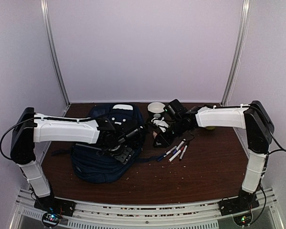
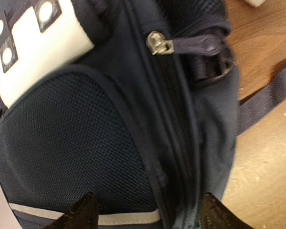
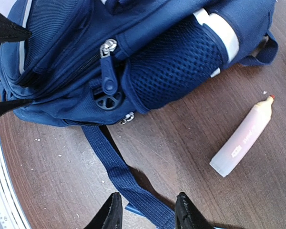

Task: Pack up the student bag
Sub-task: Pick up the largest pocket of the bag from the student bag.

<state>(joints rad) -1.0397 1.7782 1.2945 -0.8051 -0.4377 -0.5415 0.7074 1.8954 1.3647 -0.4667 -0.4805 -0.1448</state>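
The student bag (image 1: 102, 155) is a navy backpack lying flat on the left half of the table, white patch at its far end. My left gripper (image 1: 125, 143) hovers right over it. In the left wrist view the bag (image 2: 76, 143) fills the frame, with a closed zipper and its pull (image 2: 159, 46); my left gripper (image 2: 145, 214) is open, its fingers either side of the zipper seam. My right gripper (image 1: 158, 136) is beside the bag's right edge. In the right wrist view it (image 3: 148, 214) is open and empty above a loose bag strap (image 3: 119, 171), next to the bag (image 3: 86, 52).
Several markers (image 1: 176, 151) lie on the brown table right of the bag. A pale tube with a red tip (image 3: 243, 138) lies on the wood. A white bowl (image 1: 156, 107) stands at the back, and a small yellow thing (image 1: 209, 127) sits under the right arm.
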